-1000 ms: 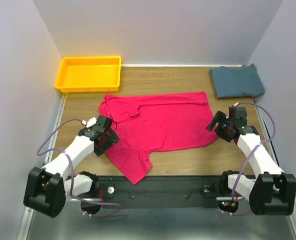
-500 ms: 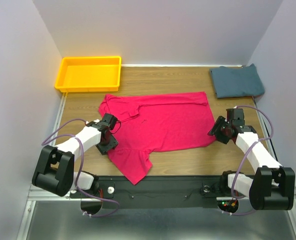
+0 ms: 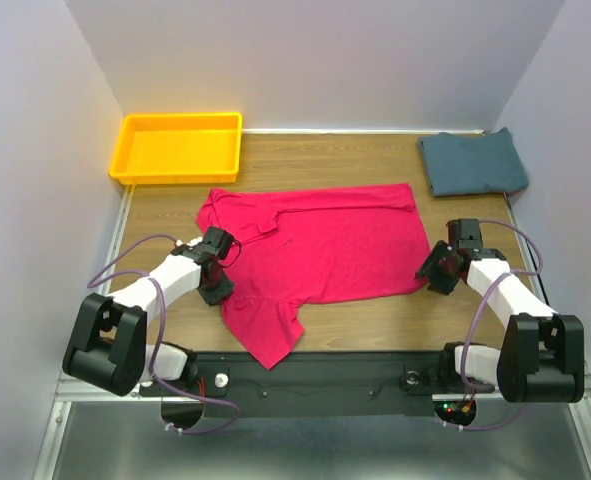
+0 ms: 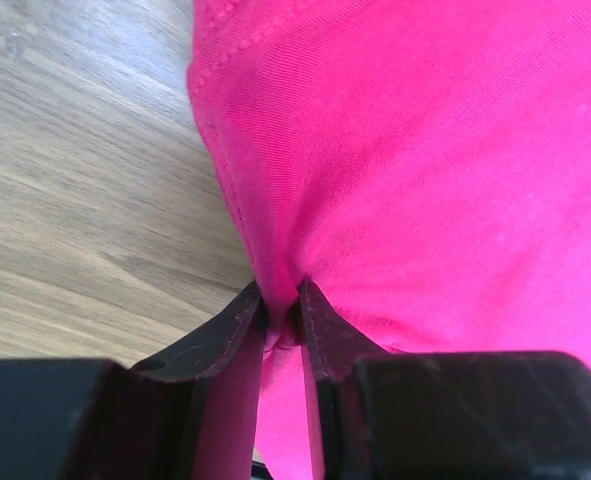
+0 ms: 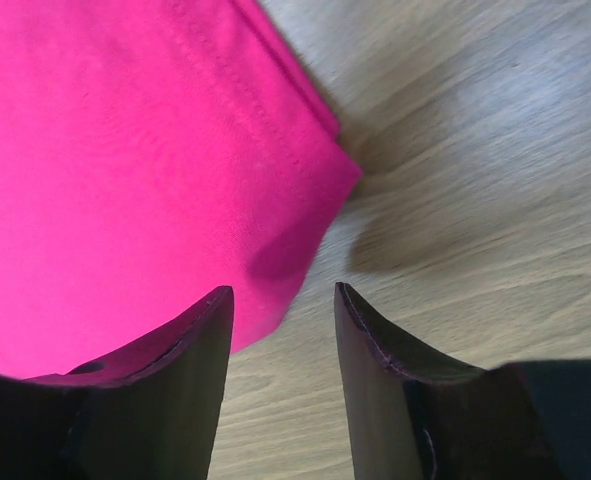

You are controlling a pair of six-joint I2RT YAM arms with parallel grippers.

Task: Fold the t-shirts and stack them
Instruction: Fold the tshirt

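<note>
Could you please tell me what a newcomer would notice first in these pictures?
The crimson-pink t-shirt lies spread across the middle of the wooden table, by far the brightest thing. The left end effector is pinched shut on its left edge, while the right end effector stands open at its near right corner. A yellow tray sits in the far left corner and a folded teal-blue t-shirt in the far right.

Wrist views crop the bright crimson-pink cloth t-shirt (image 4: 425, 150) at their edges; overhead, I cannot resolve the fingertips of the left gripper (image 3: 215, 287).
</note>
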